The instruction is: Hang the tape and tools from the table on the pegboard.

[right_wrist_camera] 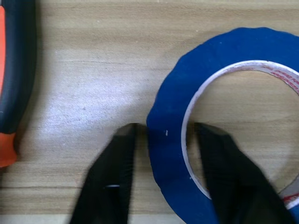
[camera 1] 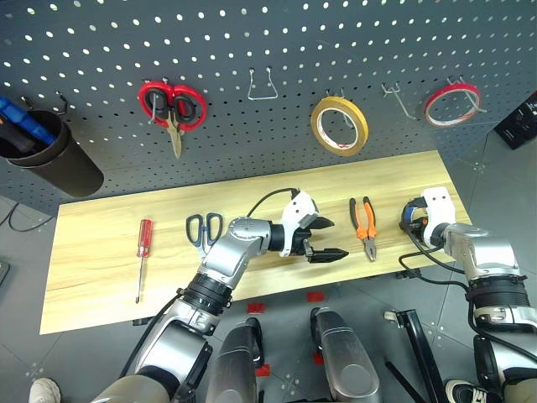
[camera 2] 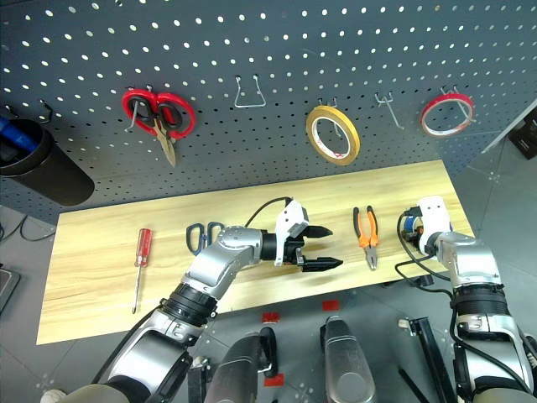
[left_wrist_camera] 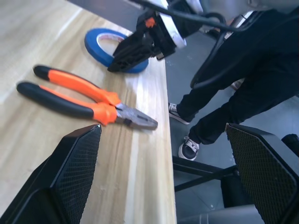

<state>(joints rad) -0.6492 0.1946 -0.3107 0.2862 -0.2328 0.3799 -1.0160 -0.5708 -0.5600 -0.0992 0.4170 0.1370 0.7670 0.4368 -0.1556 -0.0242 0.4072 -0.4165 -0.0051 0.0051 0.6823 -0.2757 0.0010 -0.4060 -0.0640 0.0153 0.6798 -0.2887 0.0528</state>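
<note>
The table (camera 1: 252, 189) of pale yellowish planks stood against the dark pegboard (camera 1: 277, 42), with grey floor showing past its right end. On the board hung red scissors (camera 1: 172, 107), a yellow roll (camera 1: 339, 125), a red roll (camera 1: 452, 103), a bare wire hook (camera 1: 262, 85), and a black cup (camera 1: 52, 155) at the left.

On the wood lay the red screwdriver (camera 1: 143, 255), blue scissors (camera 1: 202, 230) and pliers (camera 1: 364, 227), well apart. The blue tape (right_wrist_camera: 219, 112) lay flat at the right end, near the front edge.

The right gripper (right_wrist_camera: 166, 140) was pinched on the tape's band, one finger outside and one inside the hollow. The left gripper (camera 1: 322, 238) hovered wide and empty beside the pliers.

A person's dark trousers and shoes (left_wrist_camera: 187, 148) stood beyond the table edge.
</note>
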